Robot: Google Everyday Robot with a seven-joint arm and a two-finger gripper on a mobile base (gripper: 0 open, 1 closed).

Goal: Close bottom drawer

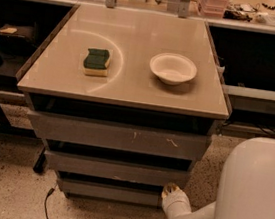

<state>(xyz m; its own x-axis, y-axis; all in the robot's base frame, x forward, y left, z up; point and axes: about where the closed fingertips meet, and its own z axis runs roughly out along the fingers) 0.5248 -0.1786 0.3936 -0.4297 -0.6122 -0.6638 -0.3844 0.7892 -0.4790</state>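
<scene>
Here the fingers (170, 188), spacing unclear, sit at the bottom drawer's (109, 191) right end.

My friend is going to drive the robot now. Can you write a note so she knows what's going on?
The gripper is low down, by the right end of the bottom drawer front.
Drawer: lowest of the stack, with a dark gap above its front; it looks pushed in.
Done: the gripper is at the drawer.
Left: likely just pull away.
</scene>
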